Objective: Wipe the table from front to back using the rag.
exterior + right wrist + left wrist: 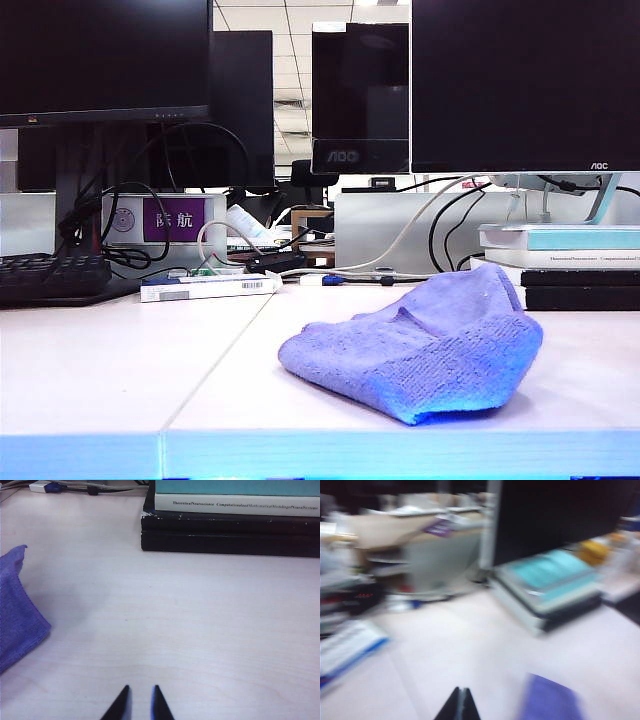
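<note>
With the left tool (459, 705) pinched empty and the right tool (138, 702) slightly parted beside the rag (420, 345), grip its bunched middle, then press flat on the table (110, 370).

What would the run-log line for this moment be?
rag: crumpled on table, unheld | left gripper: shut, above table | right gripper: slightly open, empty, beside rag | wiping: not started

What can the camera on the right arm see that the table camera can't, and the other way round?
Only the right wrist view shows the right gripper, its tips slightly apart above bare table, holding nothing. Only the exterior view shows the monitors, the keyboard and the table's blue front edge. Both show the rag lying crumpled, the stacked books and the table.
</note>
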Tool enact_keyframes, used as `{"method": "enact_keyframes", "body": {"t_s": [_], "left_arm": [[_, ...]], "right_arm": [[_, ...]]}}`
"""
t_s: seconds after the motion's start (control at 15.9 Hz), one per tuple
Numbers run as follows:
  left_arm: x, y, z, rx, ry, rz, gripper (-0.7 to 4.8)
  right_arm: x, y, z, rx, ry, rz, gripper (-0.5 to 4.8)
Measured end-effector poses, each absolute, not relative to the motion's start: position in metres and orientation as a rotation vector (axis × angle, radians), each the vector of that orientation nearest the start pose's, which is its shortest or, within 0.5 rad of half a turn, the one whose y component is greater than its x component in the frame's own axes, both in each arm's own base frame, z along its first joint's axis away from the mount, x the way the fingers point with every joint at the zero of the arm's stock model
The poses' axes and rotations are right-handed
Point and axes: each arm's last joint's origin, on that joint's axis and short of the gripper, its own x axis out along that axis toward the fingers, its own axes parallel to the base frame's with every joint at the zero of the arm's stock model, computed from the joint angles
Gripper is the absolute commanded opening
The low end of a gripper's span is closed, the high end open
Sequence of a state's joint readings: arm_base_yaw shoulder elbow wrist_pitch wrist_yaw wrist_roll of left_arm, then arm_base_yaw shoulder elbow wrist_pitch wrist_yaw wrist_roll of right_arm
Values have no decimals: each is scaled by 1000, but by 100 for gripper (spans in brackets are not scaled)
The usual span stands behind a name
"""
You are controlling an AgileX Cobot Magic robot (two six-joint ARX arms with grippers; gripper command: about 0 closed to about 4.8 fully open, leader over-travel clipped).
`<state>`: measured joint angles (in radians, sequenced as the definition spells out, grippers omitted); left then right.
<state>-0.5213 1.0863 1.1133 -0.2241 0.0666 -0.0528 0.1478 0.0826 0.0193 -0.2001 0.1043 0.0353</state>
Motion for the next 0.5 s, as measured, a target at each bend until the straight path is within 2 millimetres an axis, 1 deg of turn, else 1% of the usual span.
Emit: {"method": "enact_keyframes", "body": {"t_s": [0.06,0.13,0.19,0.25,0.31,0.38,0.44,0.5], "left_arm": [[205,-114,385,11,207,-506,-4],[206,-104,384,43,219,-407,-4],[201,-95,383,72,245,-357,-4],[192,-85,380,83,246,-331,-4],[184,-76,372,89,237,-318,-4],[180,-67,359,83,221,-298,-4],[176,-54,337,74,193,-249,-4],[171,-45,319,72,177,-215,-4]], "right_arm": [[98,12,145,2,262,39,62],[98,12,145,2,262,39,62],[98,12,145,2,262,39,63],[98,12,145,2,262,39,62],[98,12,145,2,262,39,62],[98,12,145,2,262,39,62],[98,12,145,2,262,39,62],[98,12,145,2,262,39,62]]}}
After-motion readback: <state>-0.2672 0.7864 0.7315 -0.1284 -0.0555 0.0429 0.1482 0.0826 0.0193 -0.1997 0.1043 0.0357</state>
